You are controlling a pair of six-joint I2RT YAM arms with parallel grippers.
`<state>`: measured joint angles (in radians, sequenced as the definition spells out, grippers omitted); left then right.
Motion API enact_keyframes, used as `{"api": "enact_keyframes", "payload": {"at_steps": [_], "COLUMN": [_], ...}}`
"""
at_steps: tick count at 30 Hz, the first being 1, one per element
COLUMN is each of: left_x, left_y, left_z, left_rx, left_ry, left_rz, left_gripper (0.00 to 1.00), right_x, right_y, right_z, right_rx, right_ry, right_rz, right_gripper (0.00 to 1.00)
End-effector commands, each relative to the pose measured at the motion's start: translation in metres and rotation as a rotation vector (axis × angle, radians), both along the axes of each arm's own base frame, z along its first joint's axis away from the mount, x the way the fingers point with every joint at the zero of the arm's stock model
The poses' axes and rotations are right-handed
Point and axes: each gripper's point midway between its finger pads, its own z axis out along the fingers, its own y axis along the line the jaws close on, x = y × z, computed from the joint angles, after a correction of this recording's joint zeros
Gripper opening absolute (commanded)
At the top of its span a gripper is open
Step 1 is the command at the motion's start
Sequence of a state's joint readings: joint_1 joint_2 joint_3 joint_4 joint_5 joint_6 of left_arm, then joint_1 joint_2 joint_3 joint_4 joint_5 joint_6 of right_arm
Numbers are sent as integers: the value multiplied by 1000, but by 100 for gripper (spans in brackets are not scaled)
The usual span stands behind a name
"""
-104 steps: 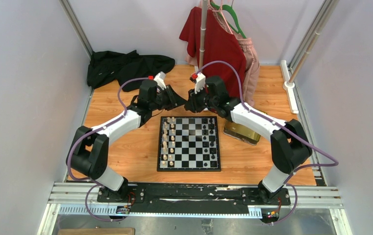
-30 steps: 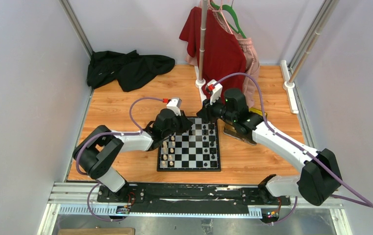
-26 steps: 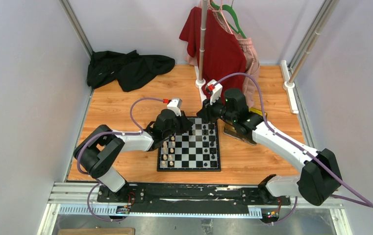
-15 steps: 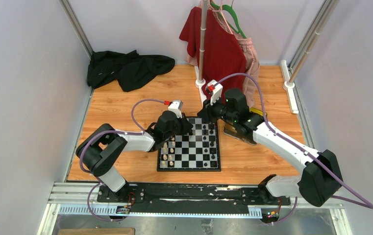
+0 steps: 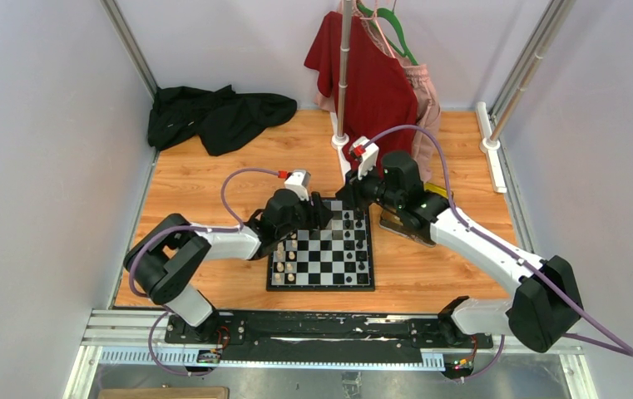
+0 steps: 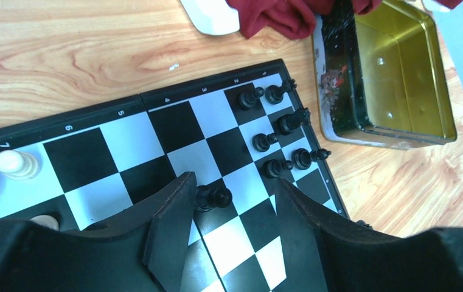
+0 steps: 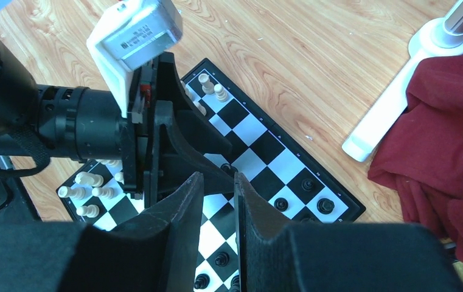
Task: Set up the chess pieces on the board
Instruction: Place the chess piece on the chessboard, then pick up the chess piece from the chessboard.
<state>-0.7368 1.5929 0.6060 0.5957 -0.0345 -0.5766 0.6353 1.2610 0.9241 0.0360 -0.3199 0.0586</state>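
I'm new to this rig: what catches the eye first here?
The left end effector and right end effector meet over the far edge of the board, the left open around a black piece. A red shirt hangs at the back, and a gold tray lies right of the board.

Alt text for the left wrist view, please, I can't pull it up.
The left tool, open, straddles a black piece on the board. More black pieces cluster at the frame's right, white pieces at its left. Beyond the board sit a gold tray and red cloth.
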Motion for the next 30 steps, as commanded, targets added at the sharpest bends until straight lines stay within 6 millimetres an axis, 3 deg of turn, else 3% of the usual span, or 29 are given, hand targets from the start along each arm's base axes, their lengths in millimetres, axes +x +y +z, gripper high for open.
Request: {"api": "enact_keyframes", "payload": {"at_steps": [1, 7, 9, 14, 20, 30], "left_x": [4, 19, 23, 20, 7, -9], "left_y": [4, 33, 45, 76, 103, 126], "left_z": [34, 86, 106, 137, 144, 142], "left_rx": [-27, 39, 55, 123, 187, 158], "left_ry": [-73, -131, -152, -171, -133, -105], "left_rz": [36, 185, 242, 350, 392, 417], "left_gripper": [57, 60, 62, 72, 84, 91], "right_x": [-3, 1, 1, -1, -5, -17], "right_y": [-4, -9, -6, 8, 29, 33], "right_z": [12, 6, -1, -33, -59, -99], "right_rx": [-10, -80, -109, -195, -279, -378], "right_ry": [-51, 5, 61, 221, 338, 439], "right_rz": [-5, -28, -22, 30, 61, 68], "right_gripper": [29, 30, 31, 38, 43, 47]}}
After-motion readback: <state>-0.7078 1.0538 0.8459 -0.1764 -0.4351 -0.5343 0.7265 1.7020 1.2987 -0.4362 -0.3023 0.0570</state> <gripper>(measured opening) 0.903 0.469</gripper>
